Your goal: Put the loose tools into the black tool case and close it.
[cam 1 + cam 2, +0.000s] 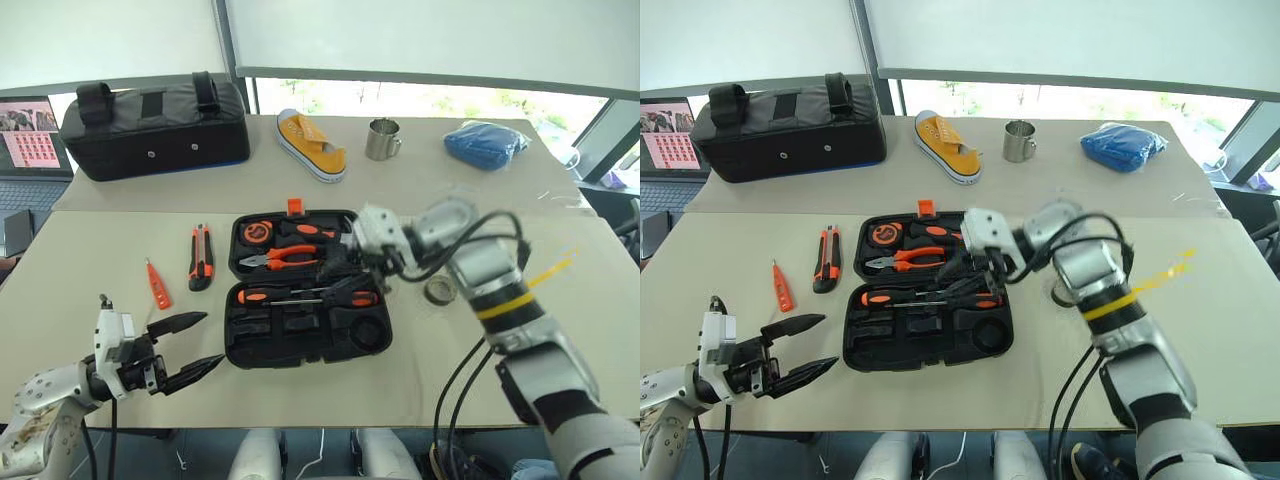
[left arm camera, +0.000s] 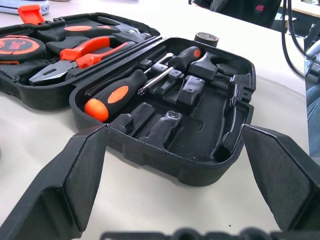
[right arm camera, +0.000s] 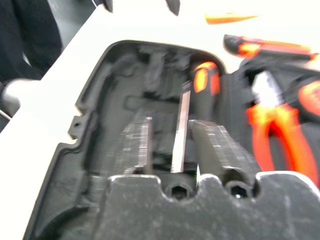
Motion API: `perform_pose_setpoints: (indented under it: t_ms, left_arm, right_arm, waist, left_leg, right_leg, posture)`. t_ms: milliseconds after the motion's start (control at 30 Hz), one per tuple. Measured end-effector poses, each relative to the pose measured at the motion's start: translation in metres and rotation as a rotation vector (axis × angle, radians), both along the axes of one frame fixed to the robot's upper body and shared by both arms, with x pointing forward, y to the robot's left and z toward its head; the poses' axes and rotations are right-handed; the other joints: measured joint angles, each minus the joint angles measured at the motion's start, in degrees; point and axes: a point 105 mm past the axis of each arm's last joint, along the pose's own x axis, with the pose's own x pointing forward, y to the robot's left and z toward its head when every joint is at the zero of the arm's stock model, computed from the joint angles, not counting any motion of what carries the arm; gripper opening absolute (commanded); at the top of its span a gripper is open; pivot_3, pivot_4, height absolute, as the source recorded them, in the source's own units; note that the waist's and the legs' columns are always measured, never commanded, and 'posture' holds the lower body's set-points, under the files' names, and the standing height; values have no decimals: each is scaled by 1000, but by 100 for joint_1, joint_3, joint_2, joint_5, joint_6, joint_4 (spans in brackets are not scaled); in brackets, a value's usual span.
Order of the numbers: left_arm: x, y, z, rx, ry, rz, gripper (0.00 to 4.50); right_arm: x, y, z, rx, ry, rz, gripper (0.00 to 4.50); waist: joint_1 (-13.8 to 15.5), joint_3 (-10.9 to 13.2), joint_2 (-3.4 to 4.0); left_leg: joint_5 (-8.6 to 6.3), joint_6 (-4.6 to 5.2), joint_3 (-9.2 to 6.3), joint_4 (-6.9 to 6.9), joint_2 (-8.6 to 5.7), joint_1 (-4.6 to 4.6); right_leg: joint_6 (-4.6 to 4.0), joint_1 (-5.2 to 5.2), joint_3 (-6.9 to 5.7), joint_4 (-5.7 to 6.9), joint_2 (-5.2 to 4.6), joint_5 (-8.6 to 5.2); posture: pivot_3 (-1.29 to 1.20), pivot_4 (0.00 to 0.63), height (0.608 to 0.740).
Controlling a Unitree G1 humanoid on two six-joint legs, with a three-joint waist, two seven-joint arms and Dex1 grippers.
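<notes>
The black tool case (image 1: 240, 350) lies open in the middle of the table, with pliers (image 1: 285, 258) and a tape measure (image 1: 255, 232) in its far half. Two screwdrivers lie in the near half, an orange-black-handled one (image 1: 258, 295) and a black-handled one (image 1: 350, 297). My right gripper (image 1: 378, 280) hangs over the case's right side, pointing left along a screwdriver shaft (image 3: 180, 130). Left of the case lie the utility knife (image 1: 201, 257) and the small orange tester screwdriver (image 1: 157, 284). The dark tape roll (image 1: 439, 290) sits right of the case. Near the front left, my left gripper (image 1: 213, 340) is open and empty, facing the case.
Along the back of the table stand a black fabric bag (image 1: 150, 125), a yellow shoe (image 1: 310, 145), a steel mug (image 1: 382, 140) and a blue cloth bundle (image 1: 485, 143). A laptop (image 1: 30, 140) sits at the far left. Cables trail from my right arm.
</notes>
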Motion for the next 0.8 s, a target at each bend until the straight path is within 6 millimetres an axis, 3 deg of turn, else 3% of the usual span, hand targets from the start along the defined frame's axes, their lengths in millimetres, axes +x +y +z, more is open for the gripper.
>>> perform_pose_setpoints:
  t_ms: [167,367,800]
  left_arm:
    - [1,0,1,0,-3,-2,4500]
    - [2,-2,3,-6,3,-3,4500]
    - [3,0,4,-3,5,29,4500]
  right_arm:
    - [8,1,-10,84,-26,-70,21]
    - [20,-4,-31,54,-17,-141,21]
    - [21,5,-37,4,-78,-95,21]
  waist:
    - [-31,0,0]
    - [-30,0,0]
    - [-44,-2,-1]
  left_leg:
    - [0,0,0,-3,9,8]
    - [0,0,2,-2,9,8]
    - [0,0,6,-5,14,33]
  right_leg:
    - [-4,3,0,2,10,2]
    - [-4,3,0,1,8,2]
    - [-8,19,0,4,10,4]
  posture:
    - [0,150,740]
    - [0,150,740]
    - [0,150,740]
